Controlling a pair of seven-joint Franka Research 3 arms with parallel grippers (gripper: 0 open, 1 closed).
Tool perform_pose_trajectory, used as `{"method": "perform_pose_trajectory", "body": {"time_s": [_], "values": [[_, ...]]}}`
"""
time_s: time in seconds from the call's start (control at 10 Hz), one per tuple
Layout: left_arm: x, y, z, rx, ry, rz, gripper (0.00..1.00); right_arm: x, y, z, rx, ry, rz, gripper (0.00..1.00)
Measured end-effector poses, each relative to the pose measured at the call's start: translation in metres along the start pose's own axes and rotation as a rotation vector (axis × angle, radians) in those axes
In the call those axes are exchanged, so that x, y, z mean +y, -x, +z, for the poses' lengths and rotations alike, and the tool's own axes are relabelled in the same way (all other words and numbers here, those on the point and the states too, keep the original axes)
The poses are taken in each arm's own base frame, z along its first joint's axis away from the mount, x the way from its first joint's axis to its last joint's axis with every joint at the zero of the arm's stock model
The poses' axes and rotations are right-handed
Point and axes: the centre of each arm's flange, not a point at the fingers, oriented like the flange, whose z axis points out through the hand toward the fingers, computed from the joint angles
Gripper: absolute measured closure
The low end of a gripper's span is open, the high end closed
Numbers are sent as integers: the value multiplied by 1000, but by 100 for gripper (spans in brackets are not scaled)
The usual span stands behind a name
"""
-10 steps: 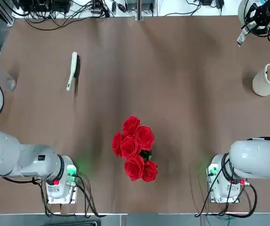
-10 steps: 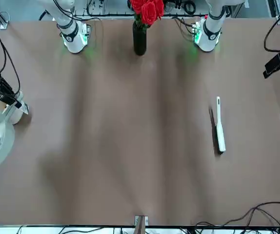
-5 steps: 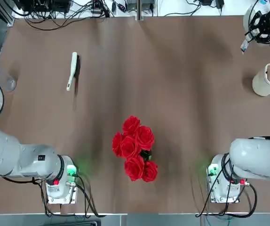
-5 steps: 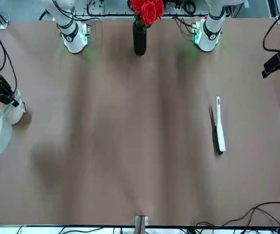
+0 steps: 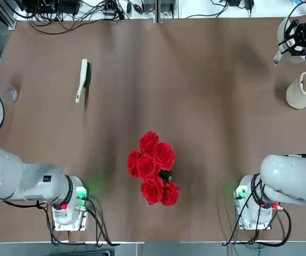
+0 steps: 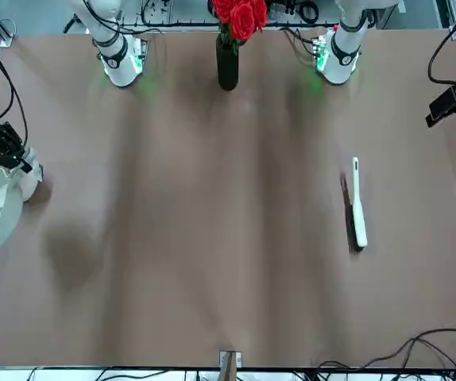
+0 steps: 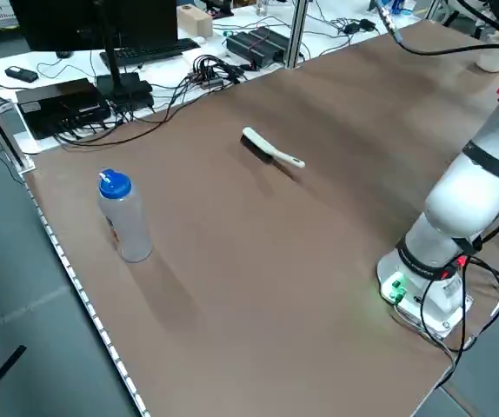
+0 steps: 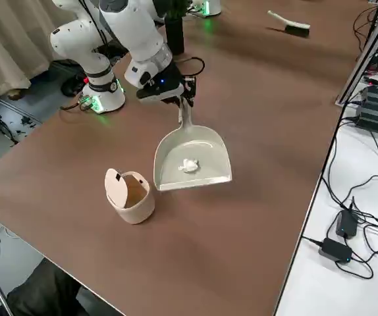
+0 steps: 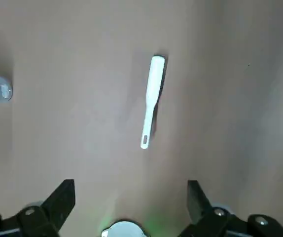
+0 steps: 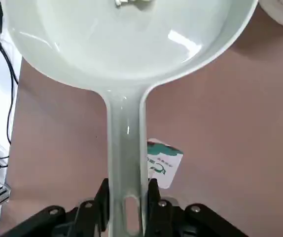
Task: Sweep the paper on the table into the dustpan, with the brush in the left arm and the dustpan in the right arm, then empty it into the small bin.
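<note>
My right gripper (image 8: 184, 100) is shut on the handle of the pale grey-green dustpan (image 8: 192, 155), holding it above the table (image 5: 195, 106) at its far right. The paper (image 8: 189, 164), a small white ball, lies inside the dustpan (image 10: 126, 44). The cream small bin (image 8: 131, 196) stands right beside the pan with its lid swung up. The white brush (image 5: 82, 80) lies loose on the table's far left. High above the brush (image 9: 151, 98) hangs my left gripper (image 9: 130, 186), open and holding nothing.
A vase of red roses (image 5: 153, 168) stands between the arm bases. A clear bottle with a blue cap (image 7: 123, 217) stands at the table's left edge. Cables and electronics run along the far edge beyond the table.
The right gripper has carried the dustpan with the paper a little farther towards the table's right edge beside the bin, and the pan has tilted. The left arm and brush have stayed put.
</note>
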Motion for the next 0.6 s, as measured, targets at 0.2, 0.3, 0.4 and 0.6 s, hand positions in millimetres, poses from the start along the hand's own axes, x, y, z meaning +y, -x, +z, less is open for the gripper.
{"method": "perform_pose_trajectory", "body": {"time_s": [0.2,0.3,0.4,0.6], "values": [[-8,0,-1,3,2,-11,0,13,-9,-9,8,-8,33,67],[-19,-1,-2,2,11,-22,0,18,-11,-14,13,-12,45,67],[-28,-2,-2,1,21,-27,0,22,-14,-18,16,-16,57,67],[-29,-2,-2,1,24,-29,0,28,-18,-22,16,-26,76,67]]}}
